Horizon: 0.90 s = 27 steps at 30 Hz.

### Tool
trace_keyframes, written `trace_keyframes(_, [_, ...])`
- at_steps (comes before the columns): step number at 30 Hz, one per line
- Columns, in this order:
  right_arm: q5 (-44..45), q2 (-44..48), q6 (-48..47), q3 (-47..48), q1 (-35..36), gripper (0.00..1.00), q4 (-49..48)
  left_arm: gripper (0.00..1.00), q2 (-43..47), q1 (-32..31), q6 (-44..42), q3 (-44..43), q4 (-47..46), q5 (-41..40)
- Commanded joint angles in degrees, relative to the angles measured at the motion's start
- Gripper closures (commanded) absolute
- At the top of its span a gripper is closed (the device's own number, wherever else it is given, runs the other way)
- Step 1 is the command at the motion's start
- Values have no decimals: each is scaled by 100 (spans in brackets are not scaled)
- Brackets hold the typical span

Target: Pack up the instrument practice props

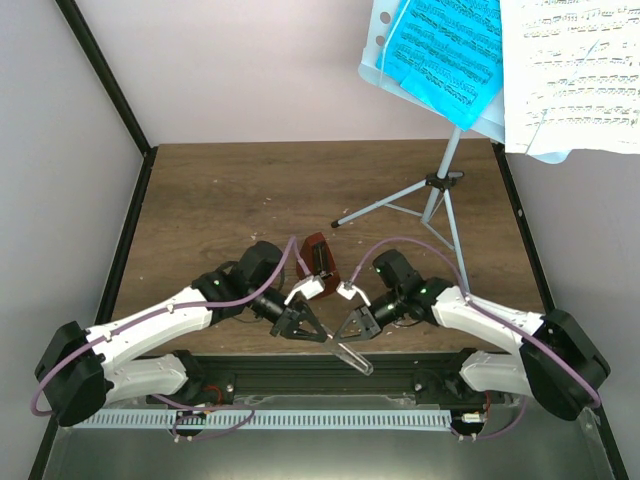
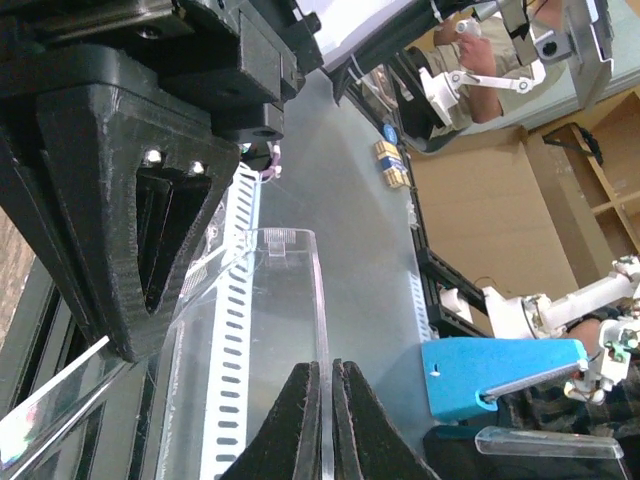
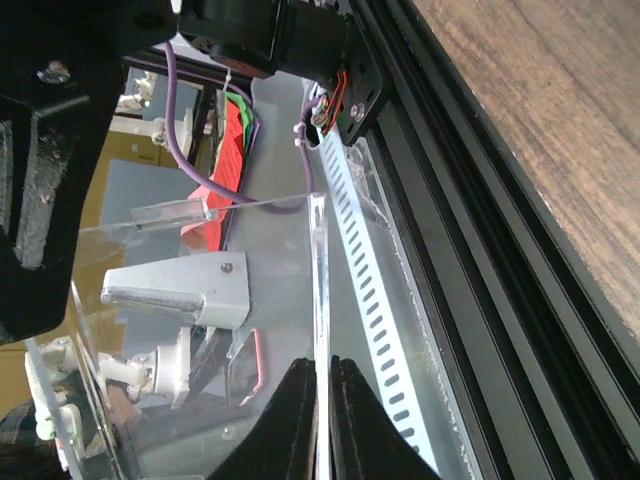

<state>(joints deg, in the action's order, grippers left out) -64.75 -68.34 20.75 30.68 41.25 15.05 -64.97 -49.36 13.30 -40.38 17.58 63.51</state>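
The red-brown metronome (image 1: 318,258) stands at the middle of the wooden table, without its cover. My left gripper holds the clear cover (image 1: 352,358), above the table's near edge. My left gripper (image 1: 320,336) is shut on one thin wall of the cover (image 2: 280,330), with that gripper's jaws (image 2: 328,365) closed on the clear edge. My right gripper (image 1: 346,337) is letting go of another wall of the cover (image 3: 270,300), with its jaws (image 3: 326,362) just opening. The pale blue music stand (image 1: 385,62) on its silver tripod (image 1: 440,185) stands back right. It carries a blue page (image 1: 445,45) and a white page (image 1: 570,70).
A black rail (image 1: 300,372) and a white slotted cable duct (image 1: 300,418) run along the near edge, below the held cover. Tripod legs (image 1: 385,208) spread over the table's right half. Pale walls close the left, back and right.
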Motion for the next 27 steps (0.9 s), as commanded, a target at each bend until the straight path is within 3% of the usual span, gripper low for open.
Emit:
trace_keyframes(1, [231, 249, -108, 213, -334, 87, 80, 100, 176, -56, 234, 53, 149, 67])
trace_keyframes(5, [487, 624, -179, 209, -540, 26, 152, 100, 373, -56, 849, 257, -463, -431])
trace_keyframes(7, [709, 838, -134, 188, -597, 12, 25, 100, 429, -60, 1322, 437, -1209, -608])
trace_keyframes(9, [1113, 1102, 87, 107, -624, 3, -182, 100, 416, -56, 1709, 589, -1898, -792])
trace_keyframes(13, [1960, 1836, 606, -114, -715, 0, -663, 100, 352, -56, 2183, 727, -2980, -1398])
trace_keyframes(18, [2901, 2531, 1077, -96, -737, 0, -1367, 100, 324, -60, 2152, 767, -3789, -2661])
trace_keyframes(24, [4690, 3153, 1048, 65, -759, 0, -1086, 100, 251, -56, 2431, 826, -4770, -2859])
trace_keyframes(27, [5069, 3449, 1188, -5, -759, 0, -1247, 100, 327, -56, 2466, 843, -5020, -3033])
